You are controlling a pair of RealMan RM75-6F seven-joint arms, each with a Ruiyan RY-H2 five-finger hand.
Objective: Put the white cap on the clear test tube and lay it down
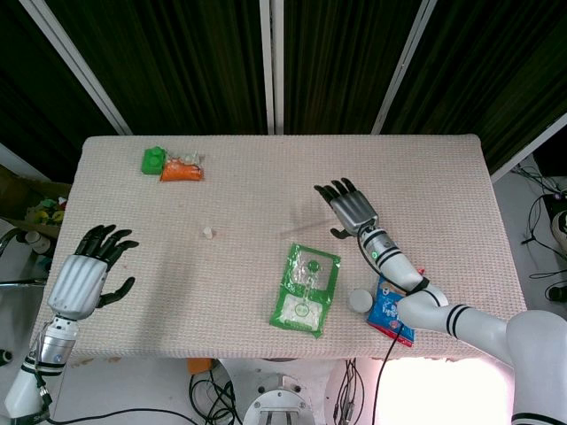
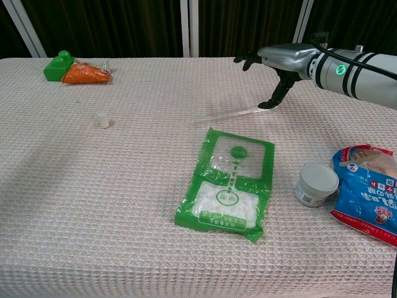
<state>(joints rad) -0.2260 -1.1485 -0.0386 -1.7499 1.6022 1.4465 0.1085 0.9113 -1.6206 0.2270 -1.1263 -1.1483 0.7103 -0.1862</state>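
Note:
The clear test tube (image 2: 232,113) lies flat on the woven table mat, faint against it, just beyond the green bag; in the head view the tube (image 1: 308,227) is barely visible. The small white cap (image 1: 207,233) (image 2: 103,119) stands alone on the mat far to the left of the tube. My right hand (image 1: 350,205) (image 2: 279,59) hovers over the tube's right end, fingers stretched flat and thumb pointing down near that end, holding nothing. My left hand (image 1: 89,266) hangs at the table's near left edge with fingers spread and empty.
A green bag of white pellets (image 2: 226,186) lies at the centre front. A white round jar (image 2: 316,184) and a blue snack packet (image 2: 369,192) sit at the front right. A green block (image 2: 57,66) and an orange bag (image 2: 85,73) lie at the far left.

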